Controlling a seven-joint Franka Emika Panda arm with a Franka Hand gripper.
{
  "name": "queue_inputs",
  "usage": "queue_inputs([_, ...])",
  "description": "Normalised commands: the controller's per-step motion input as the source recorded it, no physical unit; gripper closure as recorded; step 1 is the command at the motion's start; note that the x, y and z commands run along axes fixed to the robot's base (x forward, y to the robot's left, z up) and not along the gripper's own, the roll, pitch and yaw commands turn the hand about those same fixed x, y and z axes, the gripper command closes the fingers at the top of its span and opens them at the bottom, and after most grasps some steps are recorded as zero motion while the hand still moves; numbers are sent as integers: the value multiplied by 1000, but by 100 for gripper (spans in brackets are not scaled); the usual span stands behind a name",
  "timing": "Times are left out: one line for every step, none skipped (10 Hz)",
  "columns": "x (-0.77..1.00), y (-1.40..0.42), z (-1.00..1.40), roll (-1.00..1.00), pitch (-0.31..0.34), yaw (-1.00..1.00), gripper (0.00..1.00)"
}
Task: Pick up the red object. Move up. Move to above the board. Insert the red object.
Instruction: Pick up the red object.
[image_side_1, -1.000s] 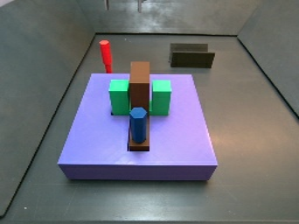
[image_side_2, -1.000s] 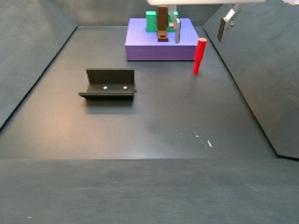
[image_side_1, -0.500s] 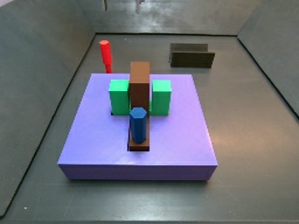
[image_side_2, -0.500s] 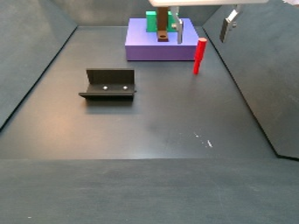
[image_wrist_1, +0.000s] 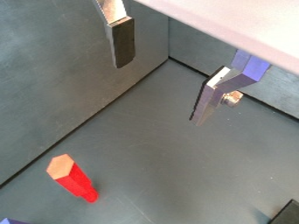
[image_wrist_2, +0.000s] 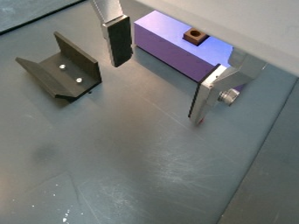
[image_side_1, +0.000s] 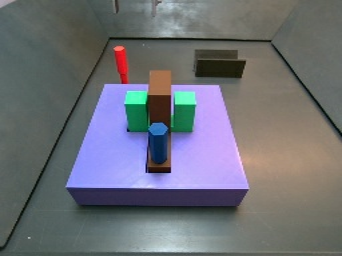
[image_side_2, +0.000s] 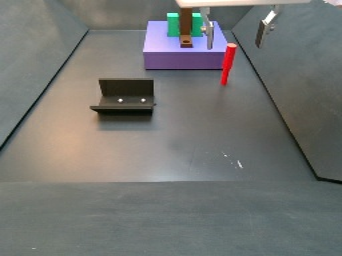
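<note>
End effector (image_wrist_1: 163, 74) hangs wide open and empty above the upright red peg (image_wrist_1: 73, 178), offset to 1 side.

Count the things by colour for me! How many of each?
Red: 1, the red object
Blue: 1, the blue peg
Green: 2, the green blocks
Brown: 1, the brown bar
Purple: 1, the board
Dark: 1, the fixture
Total: 7, not counting the open, empty gripper up high.

peg (image_side_1: 120, 63) upright on floor beside board (image_side_1: 201, 155) | fixture (image_side_2: 124, 96) well apart | end effector (image_wrist_2: 158, 68) above floor
</note>
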Motion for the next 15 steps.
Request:
queue_inputs([-54, -34, 0, 0, -66, 0, 0])
queue_inputs([-57, -20, 0, 0, -60, 0, 0])
queue_inputs([-43, -9, 0, 0, -53, 0, 0])
queue_inputs([-20, -3, 0, 0, -47, 0, 0])
queue_inputs([0, 0, 0, 0, -41, 0, 0])
queue_inputs([0, 0, 0, 0, -36, 0, 0])
queue_inputs([0, 0, 0, 0, -26, 0, 0])
queue_inputs([0, 0, 0, 0, -24, 0, 0])
queue_inputs([-11, -9, 0, 6, -26, 0, 0])
queue_inputs([-11, -74, 0, 30, -17, 0, 0])
queue_inputs([0, -117, 0, 44, -10, 0, 0])
queue_inputs([-6, -197, 0, 50, -33, 0, 0])
queue_inputs([-91, -203, 0, 24, -86, 0, 0])
queue_inputs([-77, -211, 0, 49, -69, 0, 0])
queue_inputs([-103, -211, -26, 46, -89, 0, 0])
